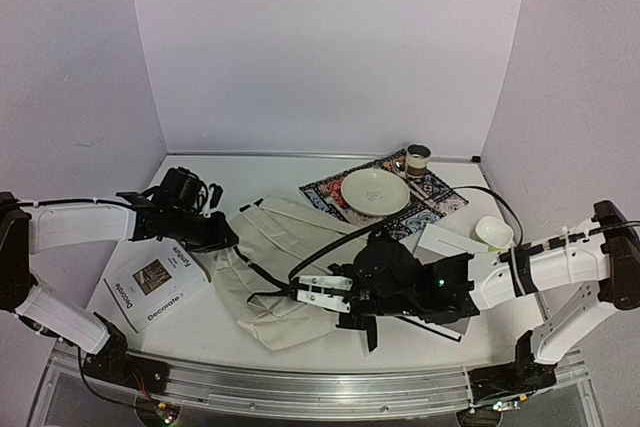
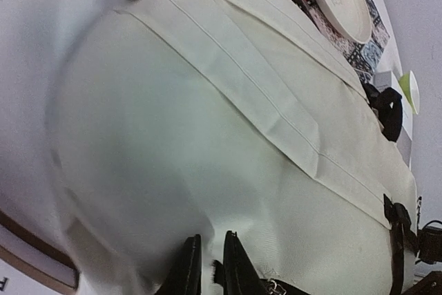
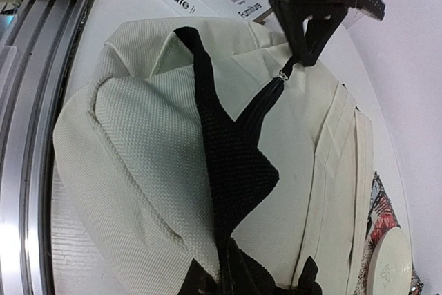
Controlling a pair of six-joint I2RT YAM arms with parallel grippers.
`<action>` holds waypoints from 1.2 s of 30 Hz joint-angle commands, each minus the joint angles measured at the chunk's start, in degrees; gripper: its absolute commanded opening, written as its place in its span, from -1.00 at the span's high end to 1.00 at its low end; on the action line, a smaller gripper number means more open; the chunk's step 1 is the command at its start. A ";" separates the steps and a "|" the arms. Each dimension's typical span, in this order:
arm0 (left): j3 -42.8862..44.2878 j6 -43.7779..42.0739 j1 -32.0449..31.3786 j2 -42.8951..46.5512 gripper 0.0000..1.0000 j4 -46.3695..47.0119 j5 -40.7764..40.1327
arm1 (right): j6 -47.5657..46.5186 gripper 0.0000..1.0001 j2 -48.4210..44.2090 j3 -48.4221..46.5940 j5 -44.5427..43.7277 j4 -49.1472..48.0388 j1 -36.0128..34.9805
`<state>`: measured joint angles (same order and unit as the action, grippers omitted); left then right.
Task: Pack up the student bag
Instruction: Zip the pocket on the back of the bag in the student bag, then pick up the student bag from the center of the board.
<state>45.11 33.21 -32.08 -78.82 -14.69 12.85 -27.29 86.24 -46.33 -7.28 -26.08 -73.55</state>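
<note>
The student bag [image 1: 272,252] lies flat at the middle of the table [image 1: 205,332], its cream fabric bunched toward 6 o'clock. The step in hand appears to be opening the zip so that things can go in.

The left pincer [image 3: 300,56] sits at the bag's 9 o'clock edge, its tips right at the zipper pull [image 3: 285,72]. Its jaws stand almost together with a thin gap, and whether they are pinching the pull cannot be told. The right pincer [image 1: 305,293] reaches in from 4 o'clock and is closed on the black zipper trim [image 3: 231,164], holding that side of the bag taut.

The zip looks only partly undone. The next move probably calls for a firm hold on the pull and a drag along the trim line while the right side anchors the fabric.

For room, the book [image 1: 155,287] lies just beside the bag at 8 o'clock, close under the left arm's path. The plate [image 1: 375,192] on its patterned mat [image 1: 440,199] lies close by at 1 o'clock, with a cup [image 1: 417,159] behind it. A bowl [image 1: 493,232] and a white box [image 1: 450,240] crowd 3 o'clock under the right arm. The metal rail [image 1: 300,387] bounds 6 o'clock. The freest table shows toward 11 and 12 o'clock.
</note>
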 commanded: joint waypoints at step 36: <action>-1.26 1.86 4.47 0.50 0.66 8.27 -0.39 | 6.31 0.83 4.01 -4.84 3.94 -1.12 -0.72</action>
<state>39.76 37.08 -28.01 -82.15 -8.26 11.21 -22.39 90.98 -48.05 -4.26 -24.93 -74.02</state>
